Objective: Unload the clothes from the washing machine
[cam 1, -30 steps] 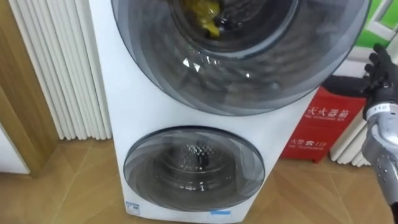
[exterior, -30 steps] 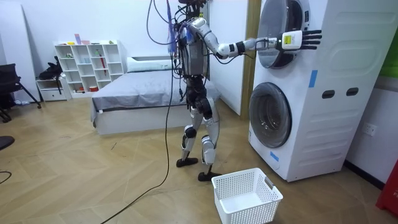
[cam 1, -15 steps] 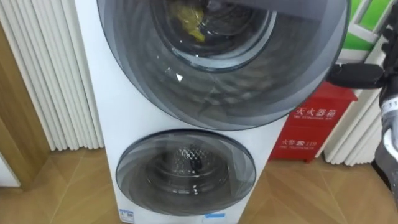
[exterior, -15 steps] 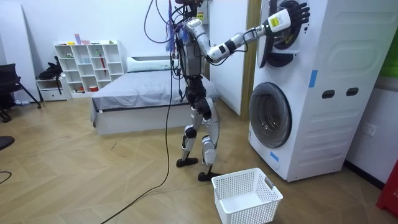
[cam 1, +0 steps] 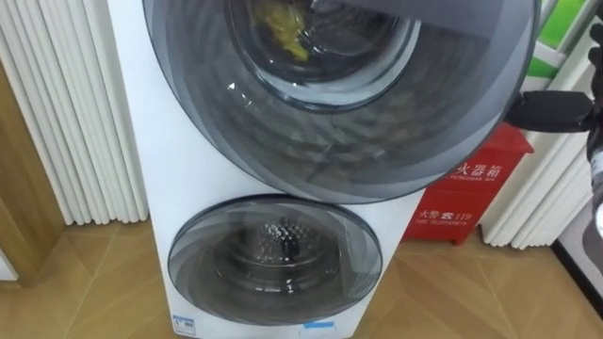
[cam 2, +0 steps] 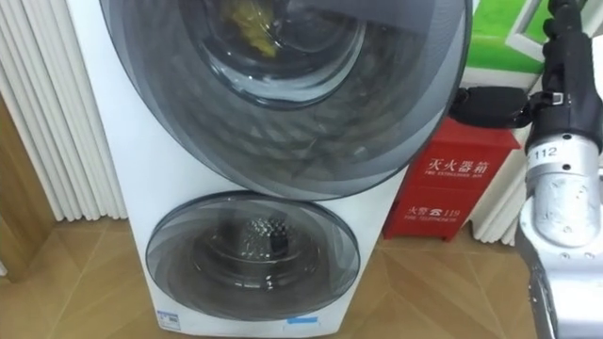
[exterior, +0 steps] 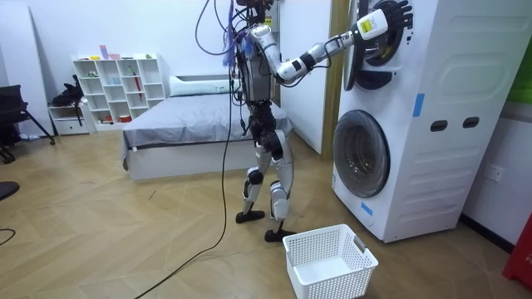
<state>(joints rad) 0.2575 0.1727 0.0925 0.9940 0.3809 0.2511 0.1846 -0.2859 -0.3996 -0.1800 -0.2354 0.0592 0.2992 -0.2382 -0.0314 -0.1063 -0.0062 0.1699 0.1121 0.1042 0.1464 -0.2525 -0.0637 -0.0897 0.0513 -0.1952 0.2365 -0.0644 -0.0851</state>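
Wooden floor runs through a bedroom up to a tall white washing machine with two round doors, one above the other. In front of the washing machine, nearest the room camera, a white plastic basket sits on the floor with nothing visible in it. Beyond the basket and to its left the robot stands upright, facing the machine, its right arm lifted high.

Its right hand is up at the right edge of the upper door. The dark fingers point upward and look stretched out, not clenched or wrapped round anything. That smoky glass door stands swung out from the washing machine's front. Below it the lower door is closed, with a grey drum showing through the glass.

A yellow piece of clothing lies inside the upper drum, seen through the door glass.

Just right of the washing machine stands a red box, and to its left are white vertical slats. Well away from the washing machine are a bed and a white shelf.
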